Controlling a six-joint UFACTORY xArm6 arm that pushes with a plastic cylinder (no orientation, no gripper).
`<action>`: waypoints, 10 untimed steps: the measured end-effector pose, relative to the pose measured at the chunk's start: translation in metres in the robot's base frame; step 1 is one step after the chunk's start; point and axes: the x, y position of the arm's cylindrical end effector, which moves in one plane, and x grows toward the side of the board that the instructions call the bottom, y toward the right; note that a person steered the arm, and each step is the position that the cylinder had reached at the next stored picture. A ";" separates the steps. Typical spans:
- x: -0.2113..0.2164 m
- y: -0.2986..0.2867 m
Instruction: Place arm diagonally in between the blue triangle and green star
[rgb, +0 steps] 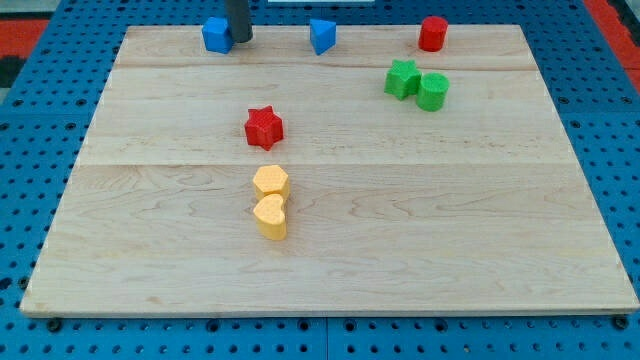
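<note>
1. Camera view: the rod's tip (241, 40) is sitting at the upper left of the frame, just right of a blue block (216, 34); there is no claw, so nothing is being grasped.
2. The blue triangle (321, 36) is standing at the top centre, and the green star (401, 79) is lying to its lower right, touching a green cylinder (433, 91).
3. Judging by this, the tip is waiting well left of the gap between them; the placing is not yet done.

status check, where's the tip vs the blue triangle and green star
My tip at the view's top left, beside the blue cube. Blue triangle and green star off to its right. Gap between them open, nothing blocking.
</note>
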 end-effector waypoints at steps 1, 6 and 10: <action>0.000 -0.024; 0.038 -0.018; 0.047 0.134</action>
